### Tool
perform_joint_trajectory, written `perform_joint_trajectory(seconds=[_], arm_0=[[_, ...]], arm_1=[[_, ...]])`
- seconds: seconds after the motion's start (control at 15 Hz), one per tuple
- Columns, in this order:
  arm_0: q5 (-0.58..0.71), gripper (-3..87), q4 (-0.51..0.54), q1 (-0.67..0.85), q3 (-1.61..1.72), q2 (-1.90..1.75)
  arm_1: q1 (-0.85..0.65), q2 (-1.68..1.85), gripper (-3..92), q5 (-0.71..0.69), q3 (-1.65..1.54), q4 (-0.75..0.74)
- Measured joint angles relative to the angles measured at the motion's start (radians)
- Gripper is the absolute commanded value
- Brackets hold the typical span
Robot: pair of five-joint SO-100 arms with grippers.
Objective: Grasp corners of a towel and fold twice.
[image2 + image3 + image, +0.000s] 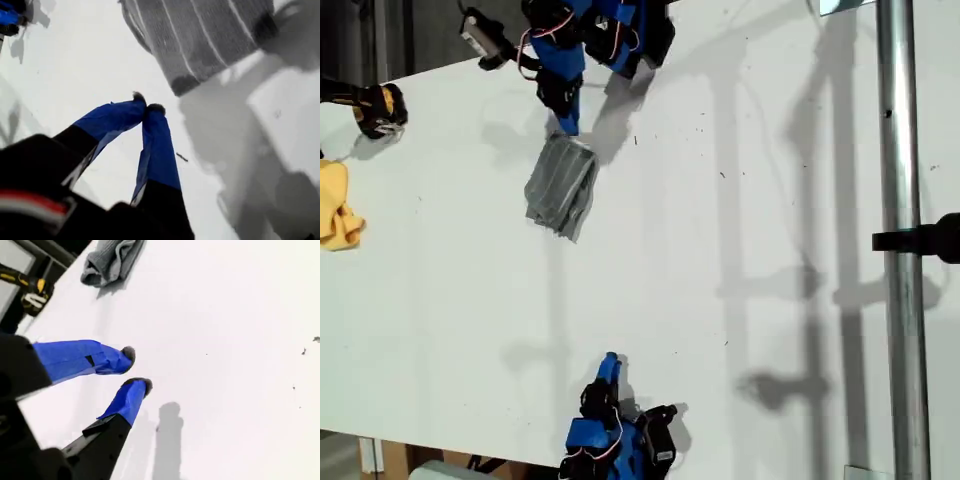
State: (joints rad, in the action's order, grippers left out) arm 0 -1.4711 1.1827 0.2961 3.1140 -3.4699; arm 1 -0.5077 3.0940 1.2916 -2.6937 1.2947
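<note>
Towel [561, 186], folded, lies on the white surface [740, 250] just beyond my first gripper [148, 103], fingers together and empty. My second gripper [136, 369], fingers slightly apart, sits well apart from it. No legible writing.

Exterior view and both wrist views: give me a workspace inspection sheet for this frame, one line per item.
Surface: white table, a few dark specks, arm shadows.
Job's things: dark-grey pinstriped towel lies folded into a small bundle near the exterior view's top, free of both grippers.
Clutter: plain yellow cloth and a black-and-yellow tool at the exterior view's left edge.
Grippers: my first gripper has its blue-taped tips touching, holding nothing, just short of the towel's edge; my second gripper is open and empty, far from the towel.
Cables: red and white wires on the top arm.
Surroundings: metal pole with a black clamp at the exterior view's right.
</note>
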Motion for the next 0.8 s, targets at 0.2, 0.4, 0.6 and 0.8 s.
perform_joint_trajectory(seconds=[0.2, 0.4, 0.6, 0.8], arm_0=[[0.057, 7.5, 0.095, -0.006, 0.000, 0.000], [0.011, 7.5, 0.100, -0.048, 0.000, 0.000], [0.405, 7.2, 0.100, -0.051, 0.000, 0.000], [0.500, 7.2, 0.100, -0.051, 0.000, 0.000]], arm_1=[[0.018, 0.172, 11.7, 0.127, -0.181, 0.110], [0.083, 0.198, 17.2, 0.342, -0.219, 0.110], [0.143, 0.196, 17.1, 0.255, -0.219, 0.123], [0.172, 0.196, 17.1, 0.215, -0.219, 0.123]])
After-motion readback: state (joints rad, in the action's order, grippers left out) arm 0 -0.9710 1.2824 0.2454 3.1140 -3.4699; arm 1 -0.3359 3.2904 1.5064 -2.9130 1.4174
